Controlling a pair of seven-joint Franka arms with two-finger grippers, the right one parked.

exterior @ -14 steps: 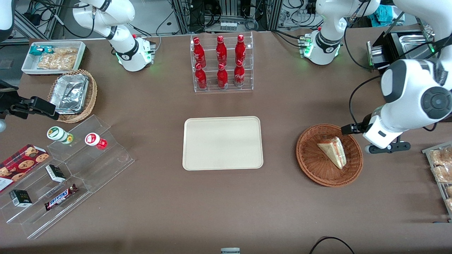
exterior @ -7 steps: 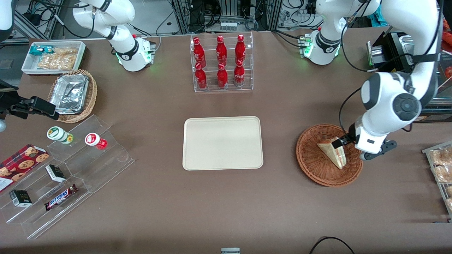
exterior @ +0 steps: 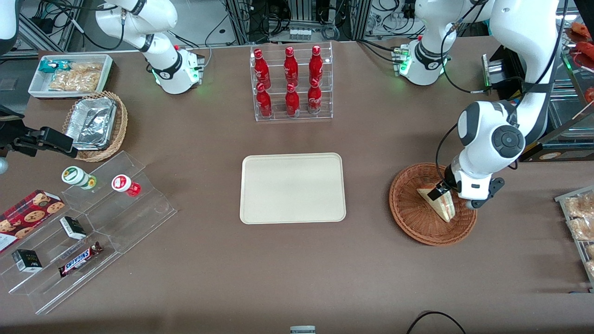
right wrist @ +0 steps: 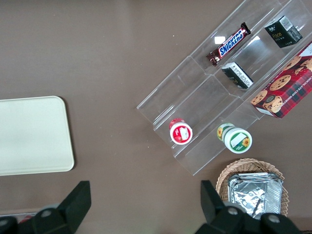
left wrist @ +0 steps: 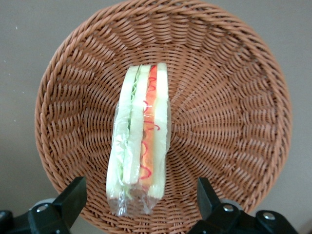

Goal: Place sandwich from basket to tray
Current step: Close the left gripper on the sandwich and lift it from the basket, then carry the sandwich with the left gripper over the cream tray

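The wrapped sandwich (exterior: 440, 205) (left wrist: 140, 141) lies in the round reddish-brown wicker basket (exterior: 413, 218) (left wrist: 234, 97), its layered edge facing up. My gripper (exterior: 446, 191) (left wrist: 138, 201) hangs just above the basket, over the sandwich's wide end. It is open, with one black finger on each side of the wedge and not touching it. The cream-beige tray (exterior: 293, 188) (right wrist: 30, 134) lies flat in the middle of the table, bare, a good gap away from the basket toward the parked arm's end.
A clear rack of red bottles (exterior: 291, 83) stands farther from the front camera than the tray. Bagged pastries (exterior: 580, 218) lie at the table edge beside the basket. A tan basket with foil containers (exterior: 96, 124), a snack bin (exterior: 69, 74) and clear tiered shelves (exterior: 93, 222) sit toward the parked arm's end.
My gripper has swung in from beside the basket's rim to a spot over the sandwich and has come lower. The sandwich has not moved.
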